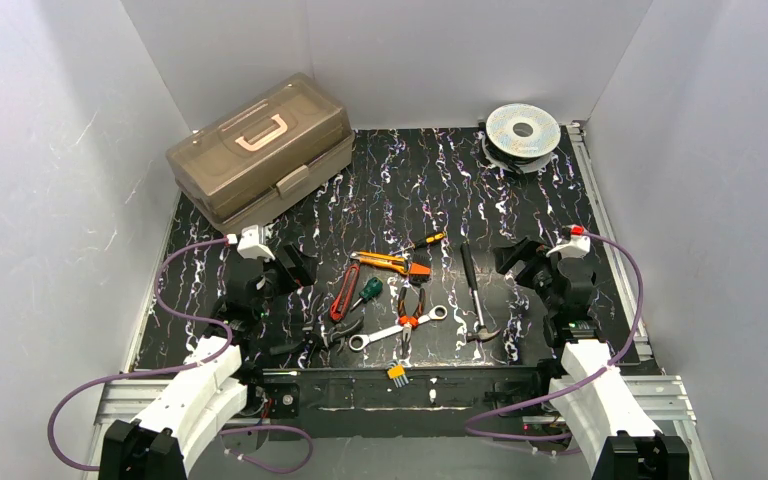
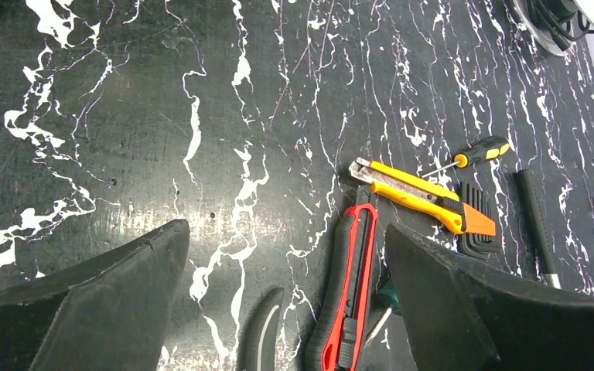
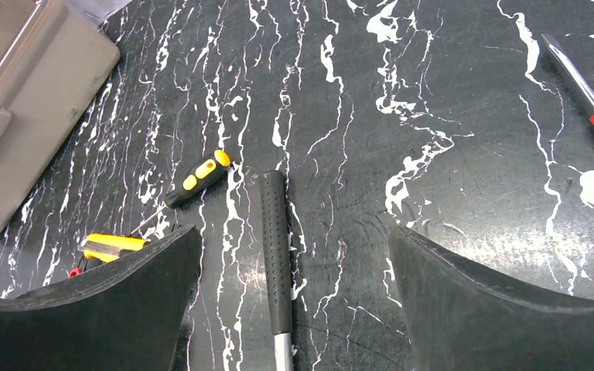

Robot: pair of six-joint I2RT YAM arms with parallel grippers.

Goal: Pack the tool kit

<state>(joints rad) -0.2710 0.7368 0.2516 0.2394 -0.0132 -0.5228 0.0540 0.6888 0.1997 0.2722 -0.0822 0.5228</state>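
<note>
Toolbox (image 1: 260, 150) sits closed at far-left table (image 1: 410, 190) corner, well apart from tools (image 1: 385, 262).

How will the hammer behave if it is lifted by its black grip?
The hammer is probably stiff and head-heavy: its metal head sits at the opposite end from the grip, so it may tilt. The dimpled grip likely resists slipping. The head should stop it rolling far.
</note>
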